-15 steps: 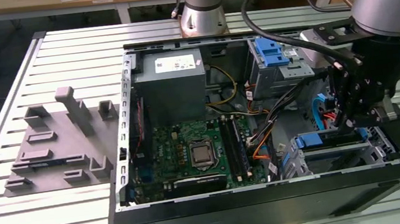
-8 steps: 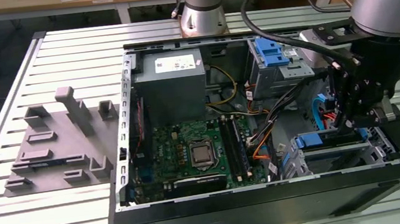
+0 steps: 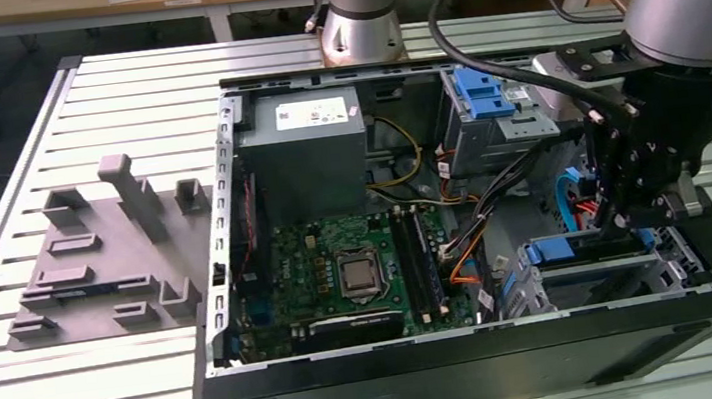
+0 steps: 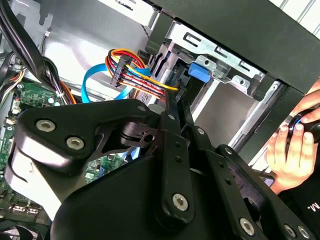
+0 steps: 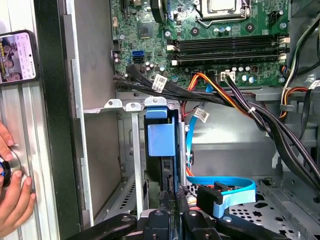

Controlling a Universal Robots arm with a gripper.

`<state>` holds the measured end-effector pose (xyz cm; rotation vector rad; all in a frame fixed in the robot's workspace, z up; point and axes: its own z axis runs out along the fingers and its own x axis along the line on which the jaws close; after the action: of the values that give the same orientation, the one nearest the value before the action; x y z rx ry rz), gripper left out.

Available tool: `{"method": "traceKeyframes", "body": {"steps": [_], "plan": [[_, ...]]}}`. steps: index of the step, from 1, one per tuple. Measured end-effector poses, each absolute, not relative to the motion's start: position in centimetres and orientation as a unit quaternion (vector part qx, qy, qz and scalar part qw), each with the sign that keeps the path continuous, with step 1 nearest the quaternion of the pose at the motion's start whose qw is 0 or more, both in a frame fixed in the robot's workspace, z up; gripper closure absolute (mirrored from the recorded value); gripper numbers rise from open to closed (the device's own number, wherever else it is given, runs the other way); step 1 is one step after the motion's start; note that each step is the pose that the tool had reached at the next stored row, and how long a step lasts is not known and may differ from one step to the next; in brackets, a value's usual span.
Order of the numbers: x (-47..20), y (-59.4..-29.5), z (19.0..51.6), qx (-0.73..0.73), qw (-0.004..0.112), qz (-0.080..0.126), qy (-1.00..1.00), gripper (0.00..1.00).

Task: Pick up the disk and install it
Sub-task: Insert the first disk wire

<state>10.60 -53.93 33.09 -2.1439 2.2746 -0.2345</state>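
- A grey moulded fixture (image 3: 108, 253) with raised blocks lies on the slatted table (image 3: 29, 398), at the exterior view's left, just beside the computer case (image 3: 483, 366).
- The case lies open on its side. Inside it, going rightward in the exterior view: the grey power-supply box (image 3: 311, 154) with a small white sticker, and the green motherboard (image 3: 338, 277) nearer the camera from it.
- Further right, a metal drive cage (image 3: 494, 113) with a blue plastic latch sits at the far side of the case; bundled black, orange and yellow cables (image 3: 466, 217) run between it and the motherboard.
- The disk (image 3: 583, 249) stands on edge in the drive bay at the case's near right corner in the exterior view. Its blue rail shows at the bay's opening in both wrist views (image 5: 161, 135) (image 4: 200, 70).
- The gripper (image 3: 627, 219) is directly over that bay, fingers pointing down at the disk's edge. In the first wrist view its fingertips (image 5: 172, 197) sit close together at the disk's dark edge; whether they pinch it or merely touch it cannot be told.
- A light blue flat cable (image 5: 225, 187) loops just beside the bay.
- Outside the case wall, a person's hand (image 4: 295, 150) rests on a round dark object; the first wrist view shows the hand (image 5: 12, 195) on the table, with a phone (image 5: 17, 55) lying near it.
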Motion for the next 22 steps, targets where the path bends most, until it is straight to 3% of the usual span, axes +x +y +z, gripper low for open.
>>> {"method": "traceKeyframes", "body": {"steps": [22], "plan": [[11.08,-53.93,33.13,-0.678,-0.001,-0.068,0.732,0.83]]}}
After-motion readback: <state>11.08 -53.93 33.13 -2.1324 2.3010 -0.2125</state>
